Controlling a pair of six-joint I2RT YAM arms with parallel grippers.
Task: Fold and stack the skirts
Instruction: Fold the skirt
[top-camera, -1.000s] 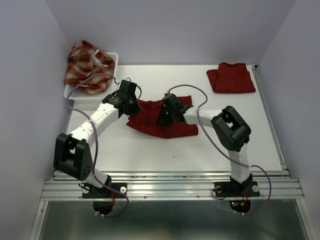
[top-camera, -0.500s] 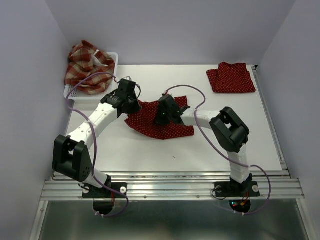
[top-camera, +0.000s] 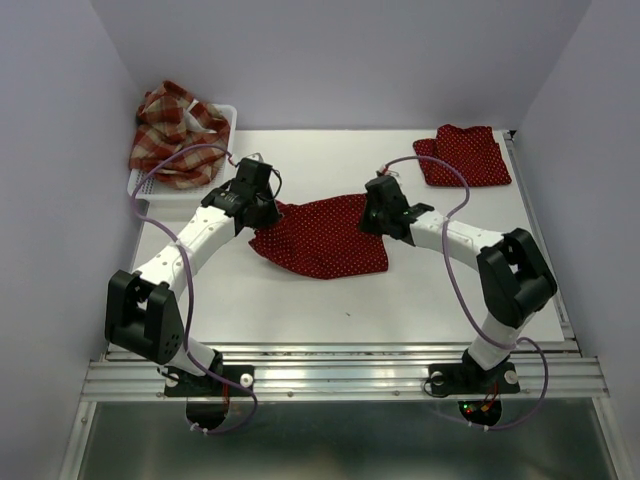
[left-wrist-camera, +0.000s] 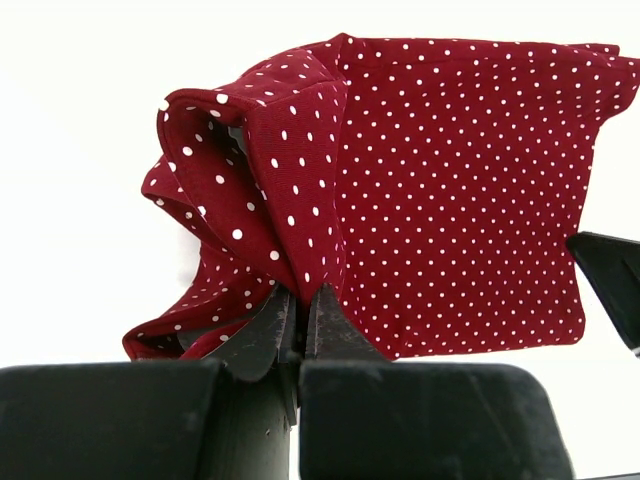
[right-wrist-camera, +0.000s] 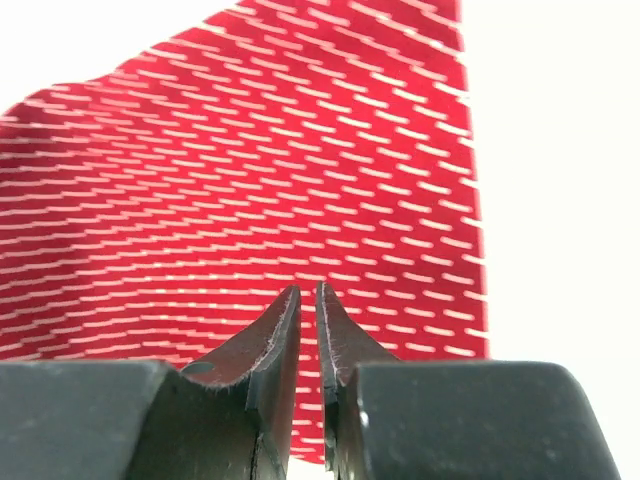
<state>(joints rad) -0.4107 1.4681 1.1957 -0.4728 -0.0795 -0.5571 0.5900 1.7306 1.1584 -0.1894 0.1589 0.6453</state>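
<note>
- The dotted skirt (top-camera: 320, 240) is lying in the middle of the table (top-camera: 450, 290), mostly flat, with its left side bunched and raised.
- The left gripper (left-wrist-camera: 300, 300) is pinching this bunched left edge, and its jaws are pressed together on the cloth.
- The right gripper (right-wrist-camera: 308, 292) is standing at the skirt's right edge. Its jaws are showing only a thin gap, and I cannot tell if cloth is caught there.
- A second dotted skirt (top-camera: 462, 155) is lying folded at the far right, and the plaid skirt (top-camera: 175, 135) is heaped on the basket (top-camera: 228, 112).
- It seems the middle skirt is now being folded. The next move is probably calling for the left arm to let go of its edge.
</note>
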